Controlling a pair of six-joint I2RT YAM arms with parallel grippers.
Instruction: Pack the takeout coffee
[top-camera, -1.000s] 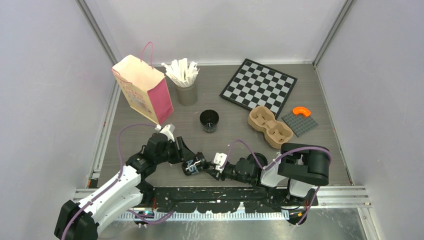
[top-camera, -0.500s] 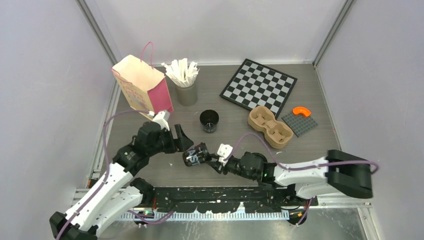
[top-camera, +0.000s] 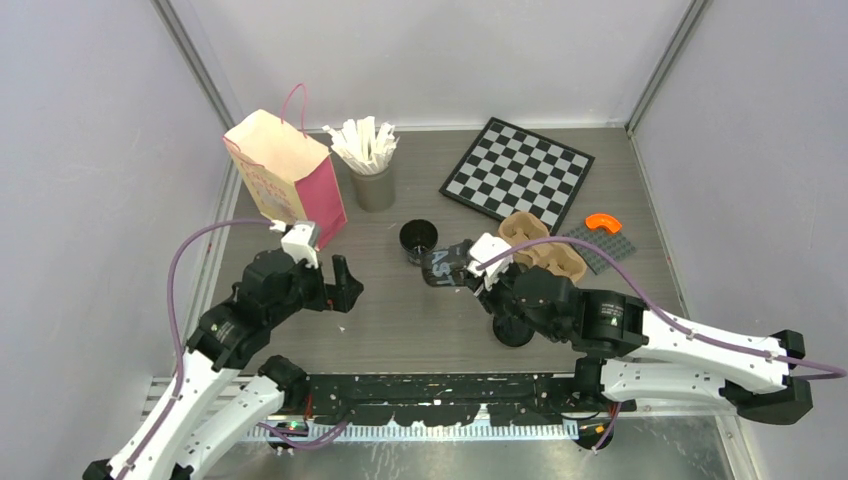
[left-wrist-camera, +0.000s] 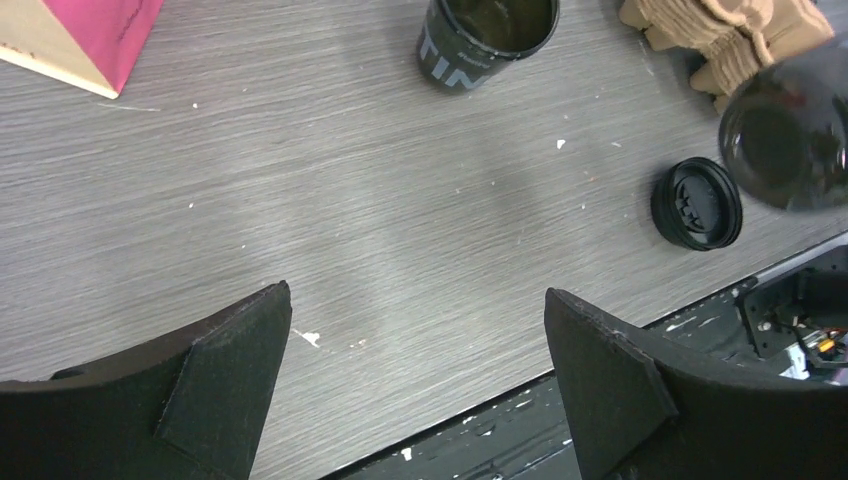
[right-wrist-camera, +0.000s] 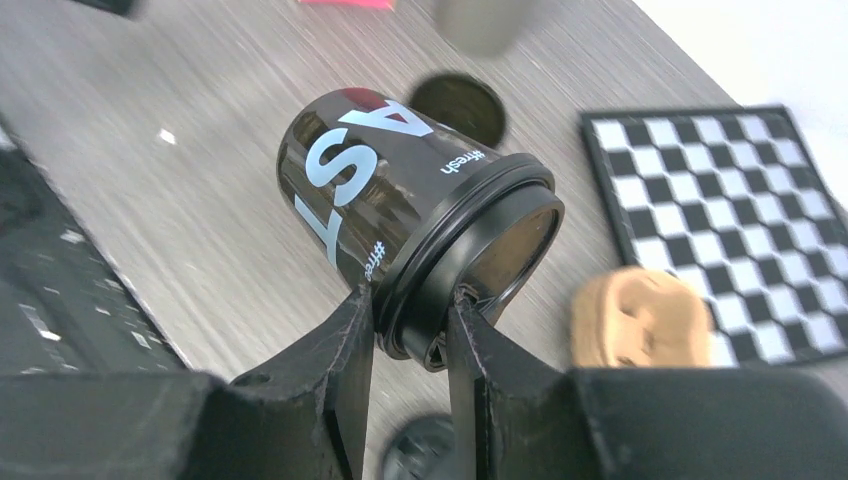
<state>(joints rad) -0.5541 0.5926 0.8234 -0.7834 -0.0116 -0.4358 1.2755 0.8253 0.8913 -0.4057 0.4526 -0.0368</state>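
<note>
My right gripper is shut on the lidded rim of a black takeout coffee cup with white lettering and holds it tilted on its side above the table. In the right wrist view the fingers pinch the lid edge of that cup. A second black cup, open and without a lid, stands upright just behind it. A loose black lid lies flat near the front edge. The brown pulp carrier sits to the right. My left gripper hangs wide open over bare table, its jaws holding nothing.
A pink paper bag stands at the back left, beside a grey cup of white stirrers. A chessboard lies at the back right. A grey studded plate with an orange piece sits to the right of the carrier.
My left gripper let go of the lidded cup, opened wide and drew back to the left. My right gripper carried the cup up and right, toward the open cup and the carrier.
</note>
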